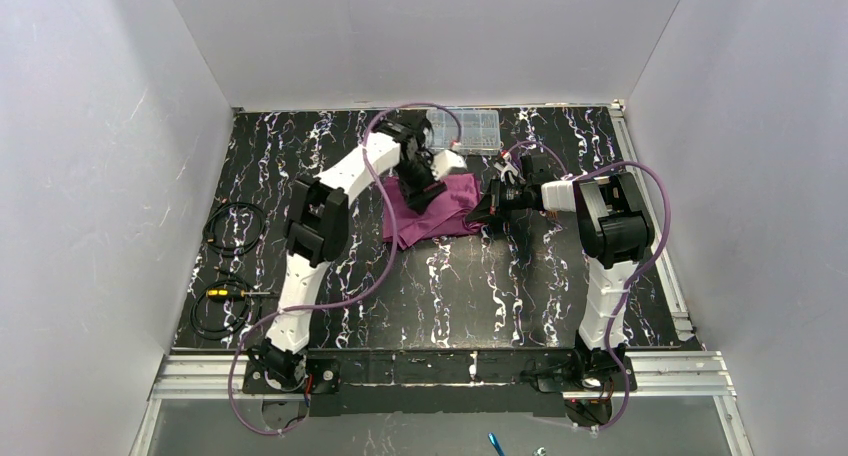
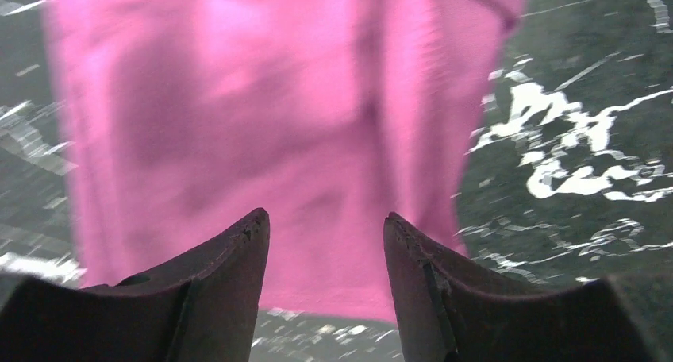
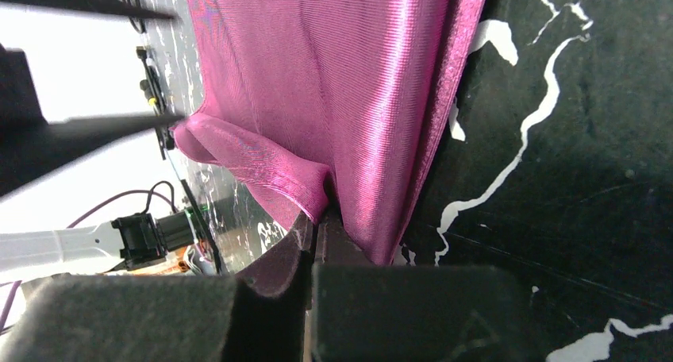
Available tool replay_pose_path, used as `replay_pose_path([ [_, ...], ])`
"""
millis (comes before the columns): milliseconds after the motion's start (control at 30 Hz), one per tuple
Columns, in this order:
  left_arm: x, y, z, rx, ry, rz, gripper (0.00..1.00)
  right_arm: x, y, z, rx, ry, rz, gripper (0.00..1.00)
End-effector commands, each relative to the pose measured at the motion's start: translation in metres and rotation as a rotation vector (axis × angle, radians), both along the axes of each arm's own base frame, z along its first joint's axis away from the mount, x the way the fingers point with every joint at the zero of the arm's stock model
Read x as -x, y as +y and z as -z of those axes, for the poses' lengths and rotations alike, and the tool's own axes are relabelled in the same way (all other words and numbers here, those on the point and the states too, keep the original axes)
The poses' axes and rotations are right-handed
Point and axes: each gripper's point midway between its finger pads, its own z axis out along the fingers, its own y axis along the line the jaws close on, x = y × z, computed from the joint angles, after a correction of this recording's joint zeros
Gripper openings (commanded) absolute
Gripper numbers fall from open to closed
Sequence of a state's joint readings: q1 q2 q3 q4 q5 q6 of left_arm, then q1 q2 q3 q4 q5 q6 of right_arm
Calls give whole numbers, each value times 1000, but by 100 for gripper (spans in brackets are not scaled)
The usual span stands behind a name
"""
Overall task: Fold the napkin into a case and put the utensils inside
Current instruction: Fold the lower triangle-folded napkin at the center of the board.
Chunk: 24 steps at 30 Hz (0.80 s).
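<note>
Plum-purple cloth, one napkin (image 1: 432,212), is seen rumpled on the black marbled table (image 1: 450,286) between two grippers. Its right edge is pinched by the closed right gripper (image 3: 317,229). The left gripper (image 2: 325,223) is poised over it, jaws parted, nothing clasped. One clear box (image 1: 470,128) is set behind.

The top view looks down from high over the near edge of the table (image 1: 450,296), far enough back to hold all of it, with the napkin (image 1: 432,208) toward the far middle. The left wrist view hangs close above the napkin, facing down past the left gripper (image 2: 325,217). The right wrist view sits low and very close at the napkin's edge, facing across it over the right gripper (image 3: 317,223). All three share the napkin and the table beside it.
</note>
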<state>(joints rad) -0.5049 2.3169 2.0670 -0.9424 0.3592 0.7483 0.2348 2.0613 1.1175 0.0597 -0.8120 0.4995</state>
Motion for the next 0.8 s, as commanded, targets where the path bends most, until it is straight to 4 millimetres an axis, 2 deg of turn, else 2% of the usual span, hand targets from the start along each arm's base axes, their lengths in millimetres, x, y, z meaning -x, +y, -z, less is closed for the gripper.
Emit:
replay_pose_path([
  [0,57,-34,-2,17,101,61,54,2,-16,28,122,18,52,1],
  [100,49,-38,3,14,73,37,55,2,-16,27,125,15,49,1],
  [367,48,-61,-17,80,51,36,62,2,-16,27,131,15,44,1],
  [600,43,-62,5,32,-9,39,62,2,-17,26,130,11,43,1],
  [767,39,-65,9,24,-46,34,62,2,-17,26,128,11,43,1],
])
